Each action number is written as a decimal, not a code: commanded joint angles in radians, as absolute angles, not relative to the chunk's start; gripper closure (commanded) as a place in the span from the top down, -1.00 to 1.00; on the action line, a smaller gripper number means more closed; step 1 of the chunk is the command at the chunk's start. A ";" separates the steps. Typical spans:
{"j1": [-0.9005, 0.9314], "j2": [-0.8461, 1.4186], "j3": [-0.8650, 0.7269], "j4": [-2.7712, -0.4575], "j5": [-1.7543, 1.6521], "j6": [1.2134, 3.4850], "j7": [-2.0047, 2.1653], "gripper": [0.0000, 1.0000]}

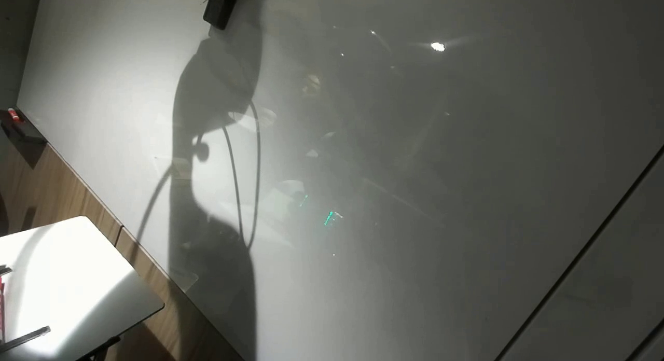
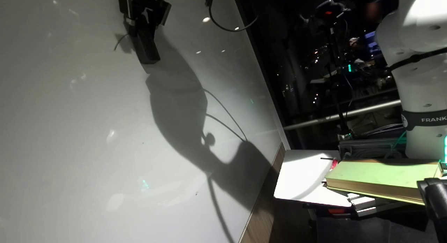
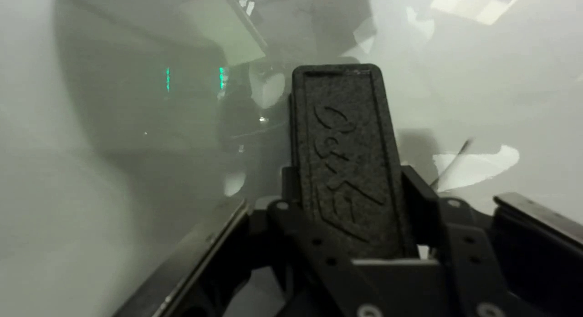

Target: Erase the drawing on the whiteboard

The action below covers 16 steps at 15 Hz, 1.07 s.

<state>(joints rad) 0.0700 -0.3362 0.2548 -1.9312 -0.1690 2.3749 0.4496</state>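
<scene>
Charcoal-grey and block-shaped, an eraser [image 3: 344,157] marked with script lettering is clamped between the fingers of a black metal gripper [image 3: 350,189] in the wrist view, its long axis pointing just short of 12 o'clock over a very large, glossy white-grey whiteboard [image 3: 45,194]. At 3 o'clock from the gripper, just beside its finger, lies what is probably part of the drawing, a thin, dark stroke [image 3: 452,164] slanting from 7 to 1 o'clock. No whole figure can be made out, and ink cannot be told for certain from a wisp caught on the gripper.

In an exterior view, the eraser [image 2: 148,49] points between 5 and 6 o'clock, with the curved stroke [image 2: 120,39] toward 9 o'clock and its upper end at the gripper's outline; a single white Franka arm [image 2: 422,86] is on the job.

In an exterior view, the eraser [image 1: 222,8] hangs at the top edge, the gripper cut off; the stroke cannot be made out there with certainty.

The coming move likely turns on that sideways offset: a sweep toward the wrist view's 3 o'clock should bring the eraser's long side across the stroke. Contact between eraser and whiteboard cannot be told.
</scene>
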 commanded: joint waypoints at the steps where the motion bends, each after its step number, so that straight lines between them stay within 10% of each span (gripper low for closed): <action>1: 0.054 -0.223 0.302 -1.821 -0.211 2.410 0.485 -0.41; 16: 0.142 -0.104 0.408 -1.673 -0.389 2.383 0.620 -0.41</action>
<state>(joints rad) 0.1314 -0.1509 0.4344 -1.7158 -0.3461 2.3598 0.6137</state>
